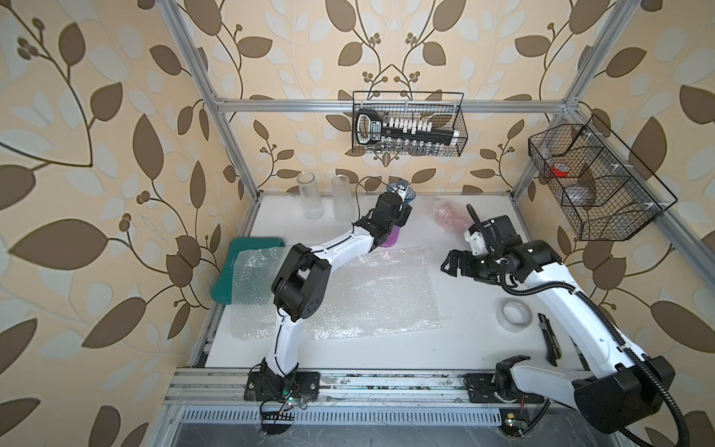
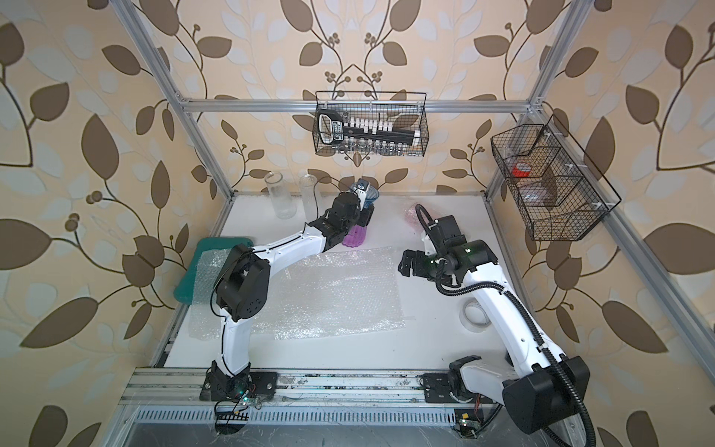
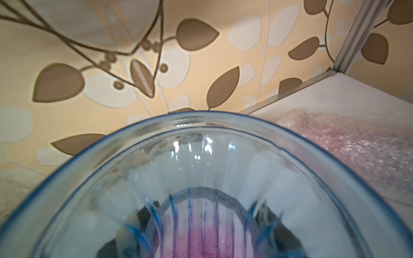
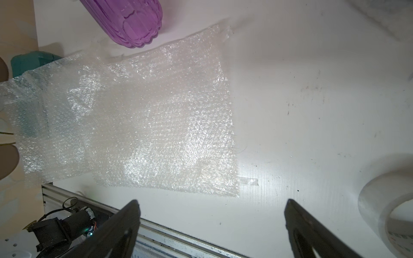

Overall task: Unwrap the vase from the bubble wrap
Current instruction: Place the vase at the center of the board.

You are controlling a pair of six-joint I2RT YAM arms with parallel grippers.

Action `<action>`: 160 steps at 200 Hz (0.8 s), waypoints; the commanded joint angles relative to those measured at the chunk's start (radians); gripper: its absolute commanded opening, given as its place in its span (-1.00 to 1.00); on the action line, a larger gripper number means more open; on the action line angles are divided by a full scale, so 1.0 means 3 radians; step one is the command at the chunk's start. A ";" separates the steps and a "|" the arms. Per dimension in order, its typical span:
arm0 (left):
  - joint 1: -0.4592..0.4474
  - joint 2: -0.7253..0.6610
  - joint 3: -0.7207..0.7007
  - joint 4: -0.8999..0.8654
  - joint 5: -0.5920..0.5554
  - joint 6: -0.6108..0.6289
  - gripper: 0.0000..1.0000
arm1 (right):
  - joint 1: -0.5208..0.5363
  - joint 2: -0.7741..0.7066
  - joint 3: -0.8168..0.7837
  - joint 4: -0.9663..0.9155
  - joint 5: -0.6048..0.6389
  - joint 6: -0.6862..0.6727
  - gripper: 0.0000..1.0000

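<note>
Top views, both: white worktop [image 1: 460, 348], bubble wrap [image 1: 371, 290] lying flat and opened out across its middle, nothing inside it.

Vase [image 2: 354, 238] (purple base, blue rim) is bare. It sits at the far side of the worktop, just beyond the far edge of the wrap, and leans a little. I cannot tell whether its base touches the worktop.

Left fingers [image 2: 366, 220] grip the vase around its body. In the left wrist view they show as dark shapes through the glass on either side.

Right fingers [image 4: 125, 223] are spread wide and empty, hovering to the right of the wrap.

Pink bundle [image 1: 449, 216] at the far right and tape roll [image 1: 514, 314] near the right arm are not involved.

Judgement: the unwrapping itself looks done, and the step in hand is putting the vase down. The next move calls for bringing it upright, with the base flat on bare worktop clear of the wrap. Only then should the fingers ease off, since ribbed glass is slick and would topple if released while tilted.
</note>
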 commanded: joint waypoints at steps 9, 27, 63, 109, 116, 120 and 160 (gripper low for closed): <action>0.0078 -0.0008 0.0125 0.1086 -0.0172 0.0151 -1.00 | -0.0003 -0.0028 -0.0049 0.0033 -0.0097 -0.0149 0.98; 0.0157 0.0124 0.0213 0.1105 -0.0189 0.0043 -1.00 | -0.0003 -0.0004 -0.0055 0.0071 -0.0179 -0.0162 0.99; 0.0284 0.0398 0.0418 0.1167 -0.0097 -0.0078 -1.00 | 0.0000 0.0021 -0.0065 0.0137 -0.0215 -0.0165 0.99; 0.0412 0.0809 0.0788 0.1202 0.0075 -0.0057 -0.81 | 0.0002 0.0136 0.0039 0.0177 -0.0264 -0.0160 0.99; 0.0427 0.0845 0.0795 0.1225 0.0095 -0.0056 -0.70 | 0.0002 0.0144 0.0062 0.0179 -0.0262 -0.0167 0.98; 0.0434 0.0860 0.0790 0.1243 0.0114 -0.0055 -0.64 | 0.0006 0.0145 0.0071 0.0182 -0.0258 -0.0169 0.99; 0.0492 0.0852 0.0632 0.1235 0.0327 -0.0112 0.43 | 0.0006 0.0160 0.0023 0.0271 -0.0305 -0.0150 0.98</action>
